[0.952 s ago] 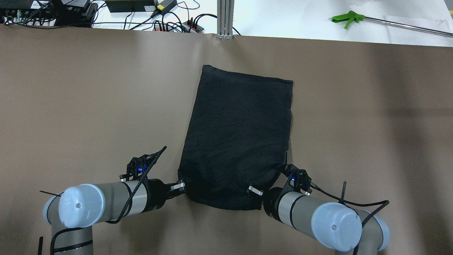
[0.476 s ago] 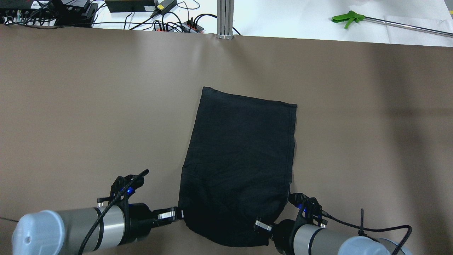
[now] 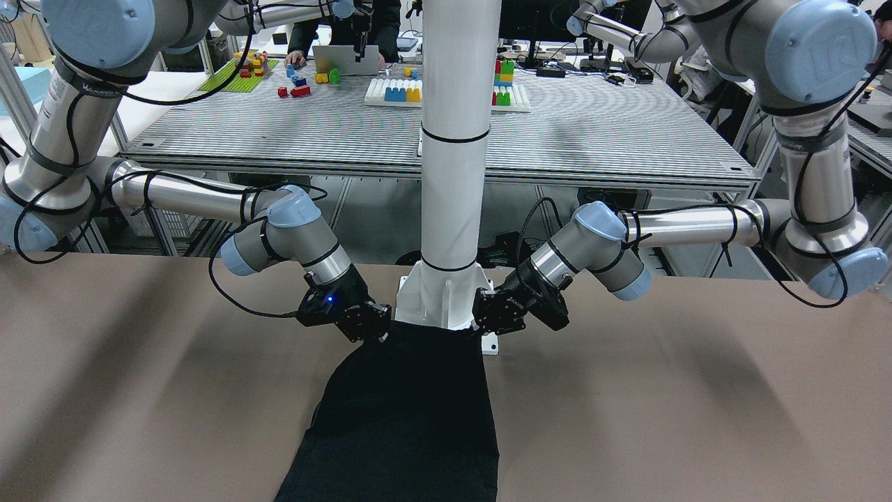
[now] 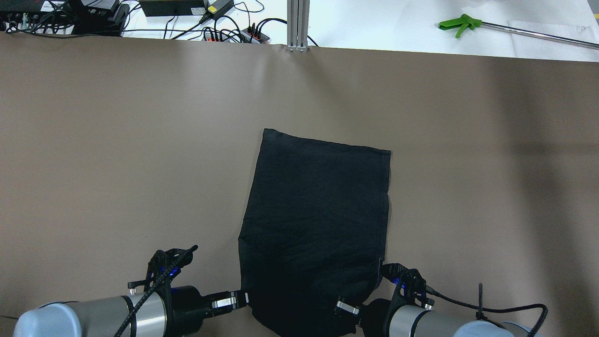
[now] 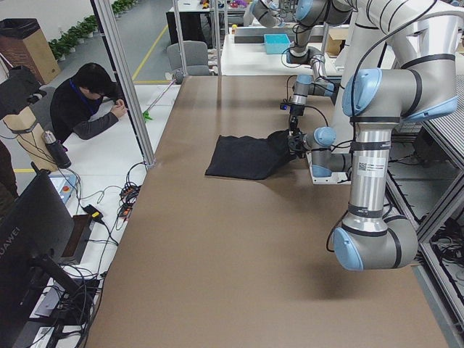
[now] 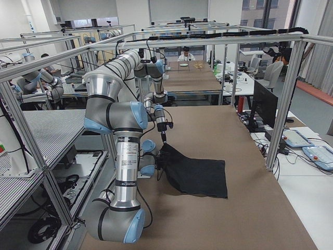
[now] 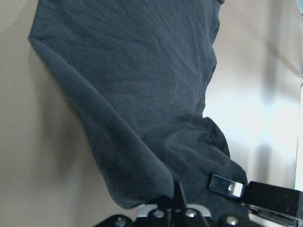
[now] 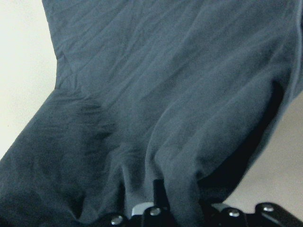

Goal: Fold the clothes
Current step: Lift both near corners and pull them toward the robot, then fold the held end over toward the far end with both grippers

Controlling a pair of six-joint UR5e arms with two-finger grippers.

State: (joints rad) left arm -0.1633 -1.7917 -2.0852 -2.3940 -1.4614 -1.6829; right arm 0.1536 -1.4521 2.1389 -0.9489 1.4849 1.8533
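Observation:
The clothes (image 4: 318,210) are one black garment, lying as a long folded sheet on the brown table (image 4: 117,140). Its near end is lifted off the table and sags between my two grippers. My left gripper (image 4: 239,298) is shut on the near left corner, and my right gripper (image 4: 345,310) is shut on the near right corner. In the front-facing view the clothes (image 3: 404,418) run from the robot's base out to the frame's bottom edge, with the left gripper (image 3: 481,326) and right gripper (image 3: 380,332) at its top corners. Both wrist views are filled with wrinkled fabric (image 7: 132,94) (image 8: 165,94).
A green-handled grabber tool (image 4: 461,23) lies on the white surface beyond the table's far edge. Cables and power strips (image 4: 220,30) sit at the far left, beside an aluminium post (image 4: 298,23). The white base column (image 3: 453,174) stands between the arms. A person (image 5: 87,109) sits off the table's far side.
Both arms have drawn back toward the robot, dragging the clothes nearer across the table. Most of that happened in the first half second. Both grips have held.

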